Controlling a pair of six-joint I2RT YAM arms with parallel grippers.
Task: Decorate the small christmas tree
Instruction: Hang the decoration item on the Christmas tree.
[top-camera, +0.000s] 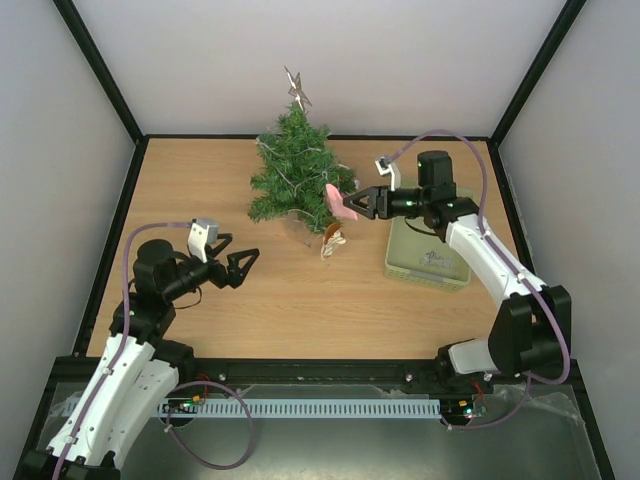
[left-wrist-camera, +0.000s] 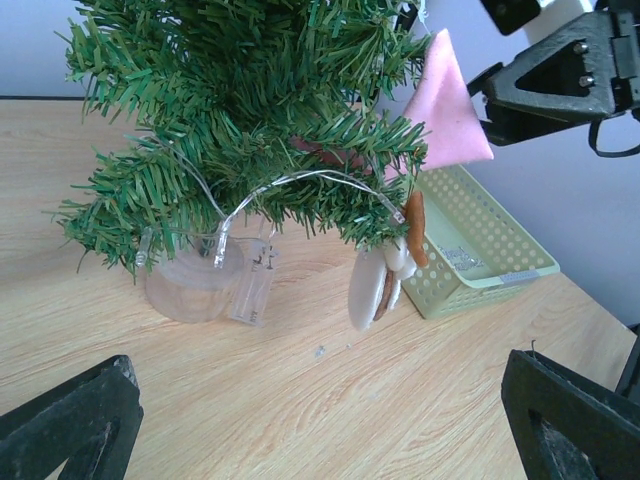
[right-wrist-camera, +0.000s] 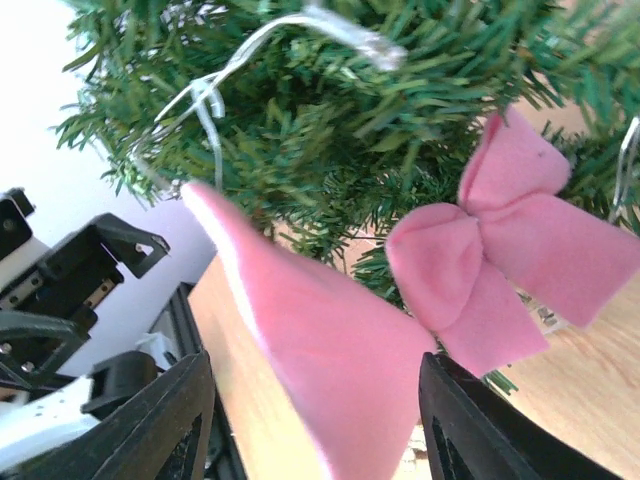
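Right at the fingertips of the right gripper (top-camera: 360, 205) stood the small christmas tree (top-camera: 297, 170), a bushy dark-green artificial fir, upright on a clear plastic base (left-wrist-camera: 190, 285). Its lower branches were just ahead of the jaws.

Between those jaws lay the flat triangular flap (right-wrist-camera: 300, 330) of a pink felt bow ornament (right-wrist-camera: 500, 240). The bow itself was further forward, in against the needles. The jaws stood part-way apart with felt filling the gap. Pinching it or only flanking it: could not tell.

Below and ahead of that gripper a cream-and-brown ornament (left-wrist-camera: 385, 275) hung off a low branch. A pale green perforated plastic basket (top-camera: 428, 258) sat beneath its wrist.

The left gripper (top-camera: 242, 252) was spread wide with nothing in it, and the tree was ahead of it, well apart.

Handling, my read:
- The tree looked light and top-heavy on a small base, so a sideways shove from either tool would likely slide or tip it.
- The branches looked springy and bendable, no good as a handle. If it needed steadying, take it low, at the base or the trunk just above.
- A thin clear light string (left-wrist-camera: 300, 185) looped through the needles, with a small clear battery box (left-wrist-camera: 255, 285) touching the base. Both are snag risks, so keep fingers out of the loops.
- The felt is soft and nearly weightless and should hold on needle friction alone. Retreat straight back so the flap doesn't drag the bow out.
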